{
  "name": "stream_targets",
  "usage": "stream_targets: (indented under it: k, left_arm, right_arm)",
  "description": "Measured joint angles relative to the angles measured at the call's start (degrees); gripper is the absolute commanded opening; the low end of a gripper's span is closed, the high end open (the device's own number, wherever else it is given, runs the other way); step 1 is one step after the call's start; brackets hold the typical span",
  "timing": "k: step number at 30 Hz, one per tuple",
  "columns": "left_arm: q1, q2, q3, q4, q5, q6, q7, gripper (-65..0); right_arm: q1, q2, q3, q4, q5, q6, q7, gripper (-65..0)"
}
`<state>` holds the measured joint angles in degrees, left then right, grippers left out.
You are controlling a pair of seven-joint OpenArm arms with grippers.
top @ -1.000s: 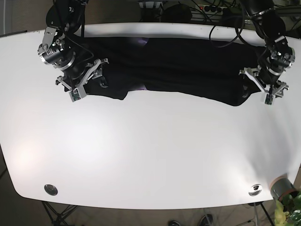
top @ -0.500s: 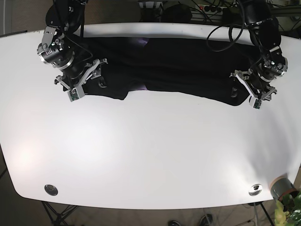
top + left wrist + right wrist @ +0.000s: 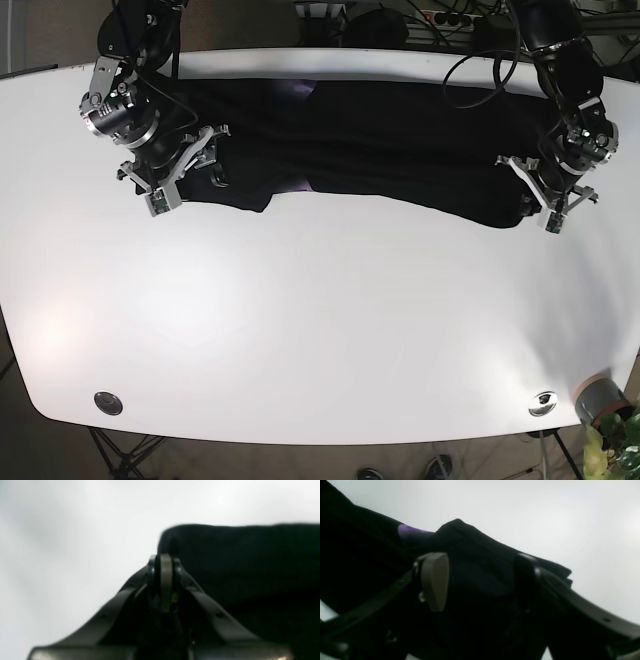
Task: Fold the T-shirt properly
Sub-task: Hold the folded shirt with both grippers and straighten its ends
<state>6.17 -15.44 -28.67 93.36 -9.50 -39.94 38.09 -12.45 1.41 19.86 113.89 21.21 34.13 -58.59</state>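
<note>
The white counter point(image 3: 320, 340) is carrying the black T-shirt point(image 3: 380, 140), which is lying as a long band across its far side, long axis running side to side between the arms. The left gripper point(image 3: 545, 200) is sitting at the band's near corner, jaws pressed together; whether cloth is pinched between them I cannot tell. The right gripper point(image 3: 480, 580) is hovering with jaws apart, straddling a raised fold at the opposite end.

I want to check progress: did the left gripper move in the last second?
Yes. In the base view the left gripper shifted left, from past the T-shirt end toward its corner; the table edge stays fixed.
</note>
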Motion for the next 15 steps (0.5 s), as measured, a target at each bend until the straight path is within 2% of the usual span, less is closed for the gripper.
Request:
stream_targets:
  k: [5, 8, 11, 15]
  left_arm:
    - [3.08, -0.13, -1.25, 4.48, 0.02, -0.02, 0.09, -65.0]
    - [3.41, 0.00, -1.75, 4.87, -0.09, -0.13, 2.01, -65.0]
    - [4.52, -0.28, -5.51, 6.38, -0.81, -0.61, 4.00, -65.0]
    - [6.93, -1.44, -9.90, 7.15, 0.42, -0.09, 5.97, -65.0]
  right_arm:
    - [-0.02, 0.02, 0.02, -0.09, -0.24, -0.02, -0.02, -25.7]
    - [0.02, 0.00, -0.11, -0.83, 0.02, -0.02, 0.04, -25.7]
    - [-0.11, 0.02, -0.15, -1.18, -0.07, -0.02, 0.00, -25.7]
    - [-0.15, 0.04, 0.07, -1.18, -0.22, -0.02, 0.00, -25.7]
